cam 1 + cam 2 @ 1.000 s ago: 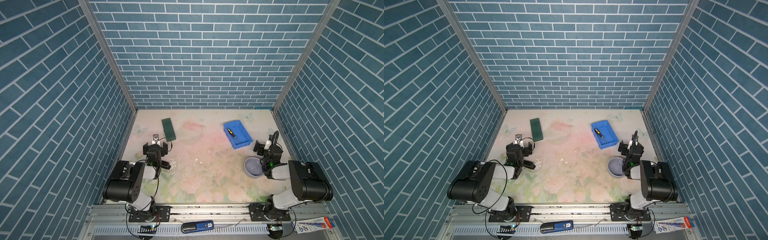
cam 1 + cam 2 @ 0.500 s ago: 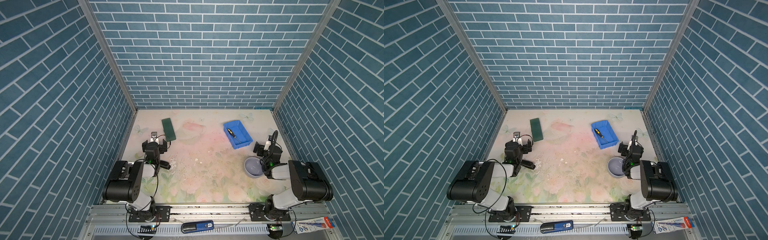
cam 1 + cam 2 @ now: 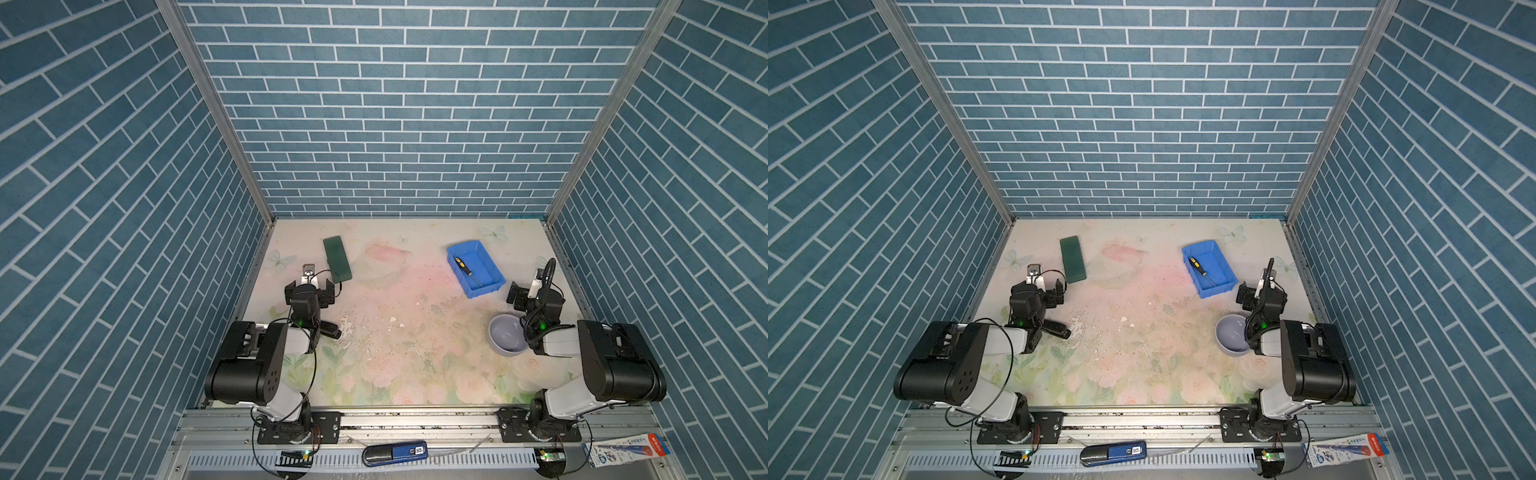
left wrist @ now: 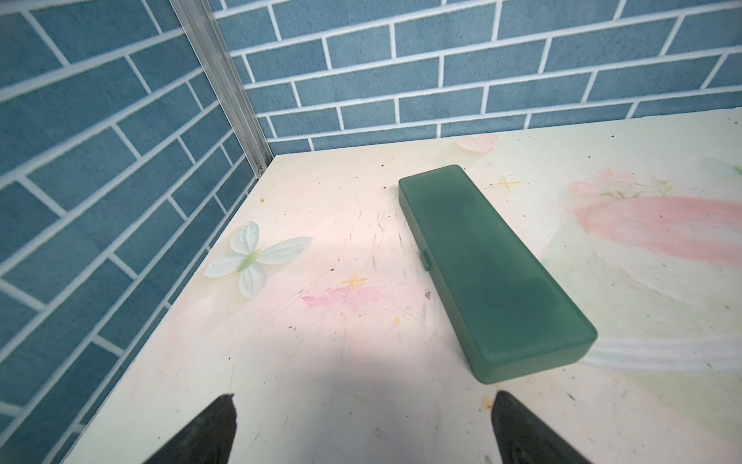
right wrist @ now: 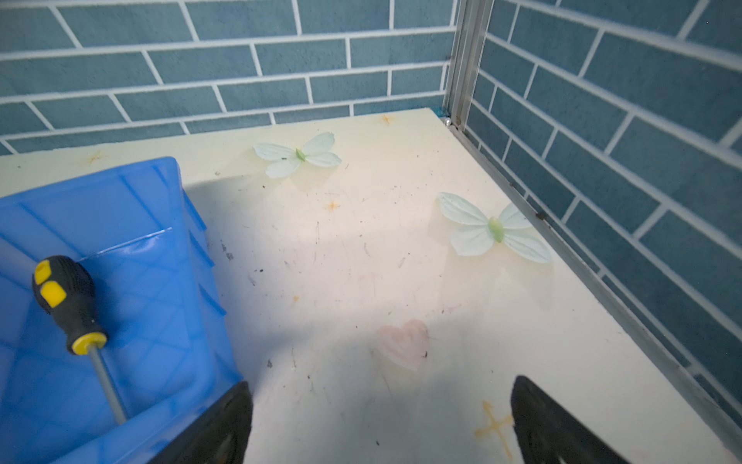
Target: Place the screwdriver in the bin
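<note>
The screwdriver [image 3: 466,270] [image 3: 1200,270], with a black handle, yellow marks and a thin shaft, lies inside the blue bin [image 3: 478,255] [image 3: 1214,253] at the back right of the table. The right wrist view shows the screwdriver [image 5: 72,305] resting on the floor of the bin [image 5: 140,281]. My right gripper [image 3: 534,293] [image 3: 1262,293] [image 5: 379,387] is open and empty, low over the table just right of the bin's near corner. At the left, my left gripper [image 3: 309,286] [image 3: 1040,286] [image 4: 363,401] is also open and empty.
A flat dark green case [image 3: 337,257] [image 4: 490,273] lies just beyond the left gripper. A grey-lavender bowl [image 3: 507,340] [image 3: 1231,334] stands beside the right arm. Brick-patterned walls close in the table's left, back and right sides.
The left wrist has shifted slightly toward the back of the table. So has the right wrist; the screwdriver and the bin have stayed put.
</note>
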`<action>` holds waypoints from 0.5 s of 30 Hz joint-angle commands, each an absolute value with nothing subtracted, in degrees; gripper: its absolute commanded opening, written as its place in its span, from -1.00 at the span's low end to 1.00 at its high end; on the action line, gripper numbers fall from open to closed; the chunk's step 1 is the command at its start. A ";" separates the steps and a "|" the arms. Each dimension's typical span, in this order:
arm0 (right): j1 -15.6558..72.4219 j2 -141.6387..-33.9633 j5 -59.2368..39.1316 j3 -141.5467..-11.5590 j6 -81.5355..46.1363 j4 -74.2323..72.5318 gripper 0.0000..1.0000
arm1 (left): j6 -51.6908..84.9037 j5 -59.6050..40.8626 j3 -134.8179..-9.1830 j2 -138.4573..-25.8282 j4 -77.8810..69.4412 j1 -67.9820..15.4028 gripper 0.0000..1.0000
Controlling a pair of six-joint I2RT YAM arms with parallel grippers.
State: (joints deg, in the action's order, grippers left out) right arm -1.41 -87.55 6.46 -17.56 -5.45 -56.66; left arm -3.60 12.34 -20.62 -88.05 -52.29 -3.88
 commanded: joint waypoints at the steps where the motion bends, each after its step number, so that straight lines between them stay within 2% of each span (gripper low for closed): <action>1: -1.42 -88.10 6.42 -13.39 -3.43 -66.57 0.98 | -3.52 11.71 -21.24 -87.98 -52.05 -3.60 0.99; 4: -1.44 -88.56 6.21 -12.60 -3.25 -68.86 0.98 | -3.52 11.77 -21.27 -87.94 -52.03 -3.60 0.99; 12: -1.49 -88.04 7.76 -22.65 -4.04 -49.16 0.98 | -3.52 11.75 -21.19 -87.96 -52.04 -3.60 0.99; 15: -1.43 -88.06 7.73 -22.25 -3.98 -49.93 0.98 | -3.53 11.79 -21.24 -87.98 -52.10 -3.61 0.99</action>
State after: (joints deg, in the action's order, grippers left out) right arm -1.41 -87.85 6.74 -20.67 -5.48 -53.41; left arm -3.60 12.32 -20.62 -88.05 -52.18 -3.88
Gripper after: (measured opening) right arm 0.991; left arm 0.996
